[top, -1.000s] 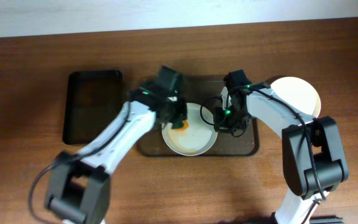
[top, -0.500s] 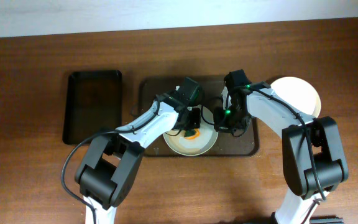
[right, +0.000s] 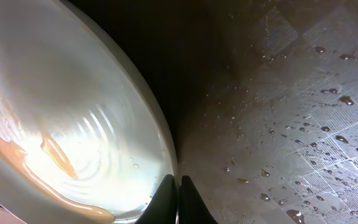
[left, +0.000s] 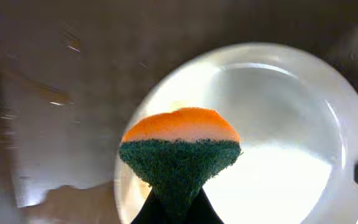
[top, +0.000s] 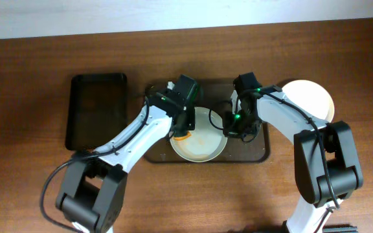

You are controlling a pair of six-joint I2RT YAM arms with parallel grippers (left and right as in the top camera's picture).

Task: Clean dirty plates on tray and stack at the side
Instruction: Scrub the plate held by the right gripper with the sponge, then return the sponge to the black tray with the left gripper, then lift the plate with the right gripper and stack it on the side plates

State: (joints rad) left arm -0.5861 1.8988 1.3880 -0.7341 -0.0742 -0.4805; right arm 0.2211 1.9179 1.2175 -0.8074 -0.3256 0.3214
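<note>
Wooden table (top: pixel 31 194), two plates (top: pixel 203 145) (top: pixel 316 97): right end effector (right: pixel 178 186) pinches one, left end effector (top: pixel 184 128) clamps one sponge (left: pixel 179 149).

1. The sponge (left: pixel 179 155) is orange and dark green.
2. The plate (top: pixel 206 145) is white with a pale orange smear.
3. The tray (right: pixel 303 124) is dark brown with a criss-cross pattern.

Two white-and-black arms reach in from the near edge of the worktop toward its middle. The left arm (top: pixel 131 139) stretches diagonally away and to the right, with its wrist tipped downward. The left gripper (top: pixel 184 125) has its jaws clamped on a sponge (left: pixel 179 155). The right arm (top: pixel 296 123) bends at the elbow and arcs leftward. The right gripper (top: pixel 230 127) points down, jaws pinched together at the rim of a plate (right: pixel 73 112).
</note>
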